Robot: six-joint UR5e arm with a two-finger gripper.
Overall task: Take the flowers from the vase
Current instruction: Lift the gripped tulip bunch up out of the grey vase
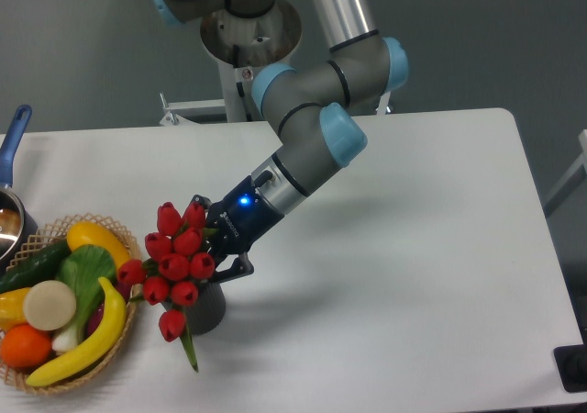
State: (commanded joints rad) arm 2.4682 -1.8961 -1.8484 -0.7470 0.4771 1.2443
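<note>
The flowers (176, 264), a bunch of red tulip buds with green stems, stand in the small dark grey vase (207, 314) on the white table, left of centre. One bud droops low beside a green leaf. My gripper (218, 234) reaches in from the right at bud height, just above the vase mouth. Its two dark fingers (197, 202) stand partly closed on either side of the bunch. The buds hide the stems between the fingers, and contact with them cannot be made out.
A wicker basket (117, 349) of plastic fruit and vegetables sits at the front left, close to the flowers. A blue-handled metal pot (13, 138) is at the left edge. The arm's base column stands behind the table.
</note>
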